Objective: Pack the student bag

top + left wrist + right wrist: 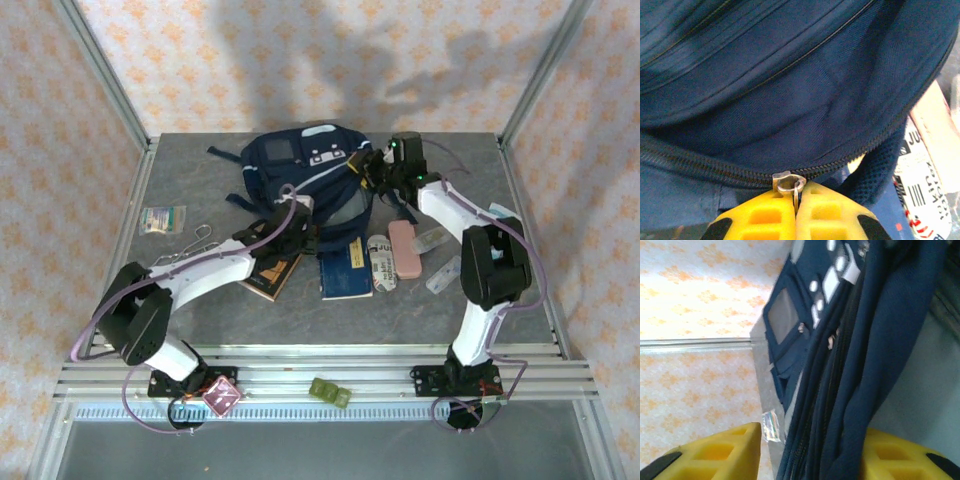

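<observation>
The left pincer [797,202] was pressed together on the metal zip pull [788,182] of the bag [300,165], at the near edge of its gaping mouth. The right pincer [812,440] was spread, its yellow fingers [715,452] standing either side of a thick fold of the bag's far-right rim, with a sliver of grey showing between the left finger and the cloth.

The table [200,300] was a mottled grey slab. Aluminium rails [330,360] ran along its near edge, and slim metal posts rose at the back corners. Cream walls [300,60] printed with small orange flowers closed it in on three sides, and soft shadows fell across the back one.

The bag lay slumped at the far middle of the table. Its front, with the grey patch and white patches, was turned up and away, and the opening faced the arms. Its long axis seemed to run roughly left to right, though the crumpled cloth made that hard to tell. A navy book [345,272] and a pink case [405,248] lay just beside its near edge.
</observation>
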Motion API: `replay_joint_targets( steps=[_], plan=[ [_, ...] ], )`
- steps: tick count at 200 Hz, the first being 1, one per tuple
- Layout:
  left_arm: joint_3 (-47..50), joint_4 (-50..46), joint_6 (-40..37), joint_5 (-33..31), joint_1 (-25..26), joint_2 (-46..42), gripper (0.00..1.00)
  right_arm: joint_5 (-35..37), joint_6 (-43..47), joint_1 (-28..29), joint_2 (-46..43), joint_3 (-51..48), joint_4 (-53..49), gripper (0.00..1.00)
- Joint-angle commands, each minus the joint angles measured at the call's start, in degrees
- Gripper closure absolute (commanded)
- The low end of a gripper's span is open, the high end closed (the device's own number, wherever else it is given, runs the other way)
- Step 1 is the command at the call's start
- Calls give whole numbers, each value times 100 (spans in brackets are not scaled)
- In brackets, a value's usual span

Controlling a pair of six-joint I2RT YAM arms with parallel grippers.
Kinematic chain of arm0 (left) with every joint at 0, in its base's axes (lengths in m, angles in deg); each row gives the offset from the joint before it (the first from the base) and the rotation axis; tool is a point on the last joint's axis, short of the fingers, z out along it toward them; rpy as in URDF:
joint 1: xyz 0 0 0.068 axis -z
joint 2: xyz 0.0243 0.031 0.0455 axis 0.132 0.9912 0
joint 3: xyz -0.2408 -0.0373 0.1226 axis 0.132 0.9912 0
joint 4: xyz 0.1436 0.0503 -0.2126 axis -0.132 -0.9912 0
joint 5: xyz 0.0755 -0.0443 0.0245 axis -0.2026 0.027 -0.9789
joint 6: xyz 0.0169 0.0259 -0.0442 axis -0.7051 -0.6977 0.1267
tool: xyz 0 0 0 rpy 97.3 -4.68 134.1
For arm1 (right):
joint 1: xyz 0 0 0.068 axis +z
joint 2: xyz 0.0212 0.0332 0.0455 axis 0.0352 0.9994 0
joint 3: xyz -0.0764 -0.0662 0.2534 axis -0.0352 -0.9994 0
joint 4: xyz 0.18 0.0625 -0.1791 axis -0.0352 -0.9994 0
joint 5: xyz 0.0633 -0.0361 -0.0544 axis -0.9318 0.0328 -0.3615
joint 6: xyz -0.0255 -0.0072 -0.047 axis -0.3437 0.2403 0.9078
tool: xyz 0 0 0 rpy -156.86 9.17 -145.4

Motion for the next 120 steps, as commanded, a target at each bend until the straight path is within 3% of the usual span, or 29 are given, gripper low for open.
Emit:
replay_joint_targets(
  steps=[1,55,64,80,98,106,120],
  plan=[
    [-437,553,263,170,173,300,100,-72,-202,341,-611,-668,388,53],
    [-683,548,166,157,254,636,100,207,-678,793,-1211,-2038,863,55],
    [-656,588,167,209,259,622,100,214,-764,841,-1194,-2155,1000,61],
    [-662,520,158,242,259,631,100,134,-828,858,-1052,-2178,1145,81],
    [-679,347,116,228,259,632,100,165,-867,854,-1016,-2156,1325,93],
    [-685,249,97,215,259,637,100,189,-853,858,-1032,-2119,1350,97],
    [-641,160,96,164,259,640,91,220,-830,854,-1076,-2059,1355,100]
  ],
)
